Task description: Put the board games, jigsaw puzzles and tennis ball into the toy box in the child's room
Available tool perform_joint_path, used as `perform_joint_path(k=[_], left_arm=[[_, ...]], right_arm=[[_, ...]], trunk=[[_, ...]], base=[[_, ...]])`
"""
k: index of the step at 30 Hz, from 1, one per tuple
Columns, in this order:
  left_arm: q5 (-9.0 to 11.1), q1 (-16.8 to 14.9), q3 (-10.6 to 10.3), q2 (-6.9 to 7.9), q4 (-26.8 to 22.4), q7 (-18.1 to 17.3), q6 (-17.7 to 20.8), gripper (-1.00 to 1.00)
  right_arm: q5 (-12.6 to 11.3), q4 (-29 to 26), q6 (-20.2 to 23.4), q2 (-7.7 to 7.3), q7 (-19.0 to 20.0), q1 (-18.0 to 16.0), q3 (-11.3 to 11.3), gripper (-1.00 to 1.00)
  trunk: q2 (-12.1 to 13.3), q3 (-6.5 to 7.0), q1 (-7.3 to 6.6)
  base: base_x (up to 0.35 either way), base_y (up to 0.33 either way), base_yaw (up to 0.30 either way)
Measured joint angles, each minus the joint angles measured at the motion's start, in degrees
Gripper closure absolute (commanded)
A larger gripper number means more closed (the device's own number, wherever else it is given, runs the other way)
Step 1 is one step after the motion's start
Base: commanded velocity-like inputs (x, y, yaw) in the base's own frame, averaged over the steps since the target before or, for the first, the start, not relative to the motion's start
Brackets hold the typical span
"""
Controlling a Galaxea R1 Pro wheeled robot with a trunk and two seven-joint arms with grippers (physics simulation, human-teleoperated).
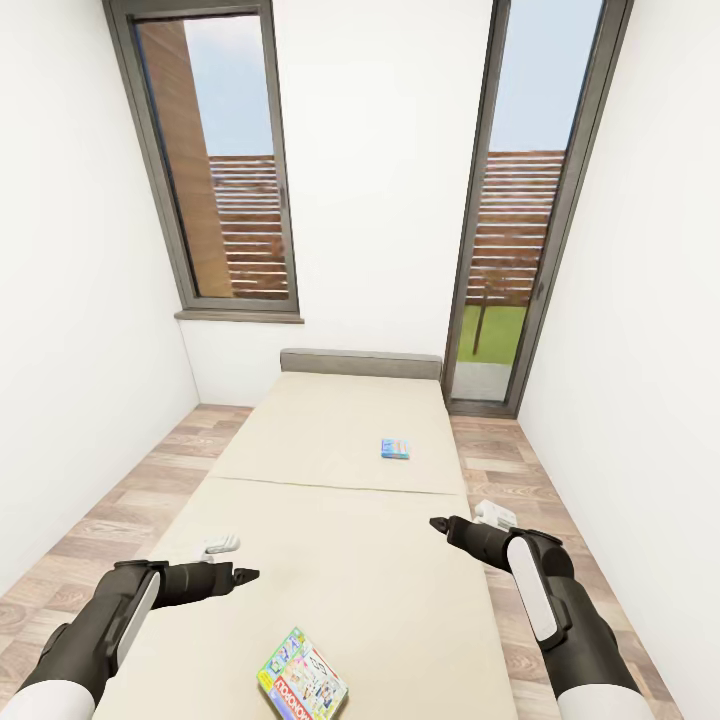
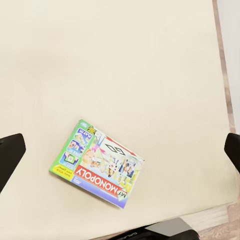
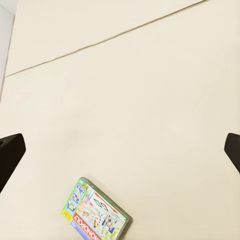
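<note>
Monopoly board game, a flat multicolour cardboard box, lay on the cream mattress bed between my spread-open left pincer and right pincer. A shallow grasp could have slid it off the near edge.

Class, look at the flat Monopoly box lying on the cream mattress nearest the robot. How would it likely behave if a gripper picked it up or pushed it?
The flat printed cardboard Monopoly box probably stays stiff when lifted. Lying flat, it shouldn't roll or tip. Pushed on the cream mattress, it would likely slide; being thin, its edges may be awkward to grasp.
</note>
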Motion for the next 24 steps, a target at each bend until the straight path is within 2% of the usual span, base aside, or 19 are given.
perform_joint_path(k=[6, 14, 15, 17, 18, 19, 20, 24], left_arm=[[-0.06, 0.00, 0.00, 0.00, 0.00, 0.09, 0.00, -1.00], [-0.15, -0.01, -0.16, -0.08, 0.02, 0.69, 0.02, -1.00], [-0.07, -0.01, -0.26, -1.01, 0.30, 4.61, 0.12, -1.00], [-0.06, -0.10, -0.35, -2.14, 0.36, 7.14, 0.33, -1.00], [0.02, -0.46, -0.42, -3.61, 0.39, 10.09, 0.58, -1.00], [-0.01, -0.81, -0.44, -4.48, 0.40, 11.82, 0.68, -1.00], [0.10, -1.70, -0.47, -5.98, 0.43, 15.35, 0.93, -1.00], [0.19, -3.90, -0.44, -8.92, 1.03, 25.26, 1.05, -1.00]], right_arm=[[0.02, 0.00, -0.05, 0.00, -0.01, -0.01, -0.03, -1.00], [-0.05, -0.04, -0.05, 0.00, -0.02, 0.01, -0.09, -1.00], [-0.01, -0.07, 0.01, 0.00, -0.02, 0.00, -0.19, -1.00], [-0.01, -0.08, 0.02, -0.04, -0.02, 0.00, -0.29, -1.00], [0.00, -0.08, 0.02, -0.05, -0.02, 0.00, -0.32, -1.00], [0.00, -0.08, 0.02, -0.06, -0.02, 0.00, -0.36, -1.00], [0.02, -0.08, 0.02, -0.07, -0.04, 0.00, -0.42, -1.00], [0.02, -0.51, 0.03, -0.10, 0.01, 0.03, -0.53, -1.00]], trunk=[[0.00, 0.01, 0.00], [0.00, 0.34, 0.00], [0.00, 0.36, 0.00], [0.00, 0.38, 0.00], [0.00, 0.38, 0.00], [0.00, 0.39, 0.00], [0.00, 0.39, 0.00], [0.00, 0.39, 0.00]], base=[[0.000, 0.000, -0.016], [0.000, 0.000, -0.118], [0.000, 0.000, -0.030], [0.000, 0.000, -0.017], [0.000, 0.000, -0.012], [0.000, 0.000, -0.008], [0.000, 0.000, -0.006], [0.000, 0.000, -0.003]])
